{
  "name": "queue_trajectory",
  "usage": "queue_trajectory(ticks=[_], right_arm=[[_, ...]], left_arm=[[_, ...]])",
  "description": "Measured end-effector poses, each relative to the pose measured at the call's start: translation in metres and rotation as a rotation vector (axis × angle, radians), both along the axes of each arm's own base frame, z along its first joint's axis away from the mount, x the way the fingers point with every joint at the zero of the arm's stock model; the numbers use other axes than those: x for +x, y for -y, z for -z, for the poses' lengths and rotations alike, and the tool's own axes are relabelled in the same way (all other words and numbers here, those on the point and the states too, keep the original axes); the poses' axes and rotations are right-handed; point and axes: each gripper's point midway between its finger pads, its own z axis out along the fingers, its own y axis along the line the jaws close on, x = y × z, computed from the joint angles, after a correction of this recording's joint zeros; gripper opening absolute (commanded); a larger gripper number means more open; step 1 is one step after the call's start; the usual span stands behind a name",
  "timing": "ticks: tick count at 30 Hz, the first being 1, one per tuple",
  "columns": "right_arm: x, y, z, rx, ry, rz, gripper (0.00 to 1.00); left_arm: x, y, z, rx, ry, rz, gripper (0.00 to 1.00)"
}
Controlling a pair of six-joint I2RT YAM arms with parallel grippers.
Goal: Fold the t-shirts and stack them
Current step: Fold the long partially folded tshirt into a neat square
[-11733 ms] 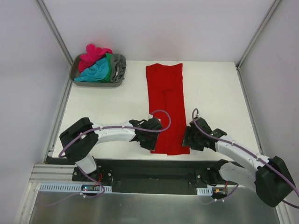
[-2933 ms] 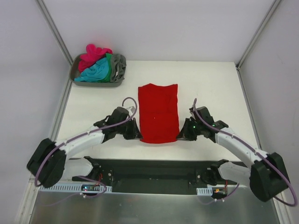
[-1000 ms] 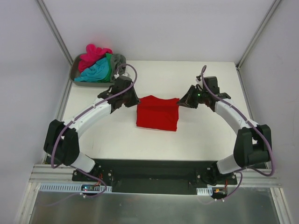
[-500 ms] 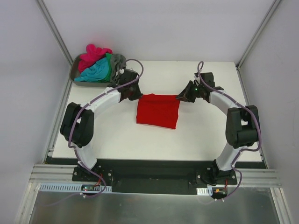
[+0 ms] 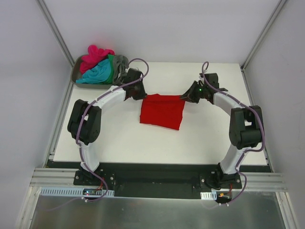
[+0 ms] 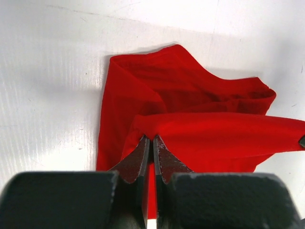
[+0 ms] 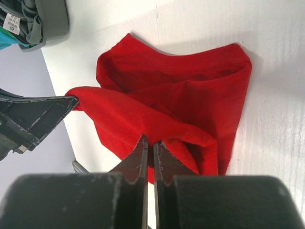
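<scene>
The white table (image 5: pixel 214 129) is the biggest thing here. My two arms reach out over it and bend in toward each other.

The red t-shirt (image 5: pixel 161 112) lies in the middle of the table. It is folded into a small, thick shape. Its bottom part rests flat on the table. Its top layer is lifted up at the far edge and pulled tight between my two hands.

The grey tray (image 5: pixel 97 86) sits at the far left corner of the table. It holds a heap of other t-shirts. The pink t-shirt (image 5: pixel 95 53) is on top at the back, the blue t-shirt (image 5: pixel 95 73) is in front, the green t-shirt (image 5: pixel 111 67) is next to it, and the grey t-shirt (image 5: pixel 122 64) is on the right side. The red t-shirt is apart from the tray.

My left hand (image 6: pixel 152 140) is pinched tight on the left corner of the lifted red cloth. It is near the tray.

My right hand (image 7: pixel 151 141) is pinched tight on the right corner of the same red layer.
</scene>
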Motion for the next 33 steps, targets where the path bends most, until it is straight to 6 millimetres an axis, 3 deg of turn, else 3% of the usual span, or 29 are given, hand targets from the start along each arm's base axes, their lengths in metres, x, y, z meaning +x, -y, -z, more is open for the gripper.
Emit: queue_trajectory(ticks=[6,8,10,12,15,16,17,20,22,25,28,30,33], right_arm=[[-0.008,0.003,-0.001,-0.005,0.009,0.010,0.04],[-0.008,0.005,-0.004,-0.005,0.015,0.020,0.14],[-0.006,0.006,-0.005,-0.002,0.016,0.033,0.29],[-0.004,0.008,-0.004,-0.004,0.011,0.050,0.31],[0.001,0.014,-0.004,-0.016,0.016,0.075,0.63],[0.001,0.017,-0.003,-0.026,0.016,0.084,0.66],[0.002,0.018,-0.002,-0.035,0.014,0.093,0.69],[-0.001,0.029,-0.005,-0.095,0.029,0.117,0.83],[-0.006,0.034,-0.019,-0.122,0.075,0.124,0.96],[-0.015,0.035,-0.048,-0.139,0.164,0.109,0.96],[-0.023,0.023,-0.067,-0.139,0.233,0.056,0.96],[-0.030,0.008,-0.066,-0.132,0.239,0.004,0.96],[-0.034,-0.012,-0.050,-0.122,0.199,-0.065,0.96]], left_arm=[[-0.001,0.005,-0.002,-0.024,0.001,0.029,0.00],[-0.002,0.006,-0.003,-0.030,-0.001,0.036,0.08],[-0.002,0.007,-0.003,-0.034,-0.002,0.043,0.27],[-0.002,0.008,-0.002,-0.030,0.003,0.051,0.53],[-0.002,0.007,-0.001,-0.021,0.007,0.065,0.80],[-0.002,0.007,-0.001,-0.019,0.009,0.071,0.93],[-0.002,0.007,-0.001,-0.017,0.012,0.076,0.99],[-0.003,0.006,-0.006,-0.010,0.027,0.089,0.99],[-0.006,0.004,-0.015,-0.014,0.044,0.091,0.99],[-0.018,0.002,-0.032,-0.034,0.073,0.108,0.99],[-0.035,0.005,-0.046,-0.089,0.106,0.152,0.99],[-0.051,0.011,-0.049,-0.136,0.114,0.202,0.99],[-0.068,0.024,-0.043,-0.197,0.107,0.278,0.99]])
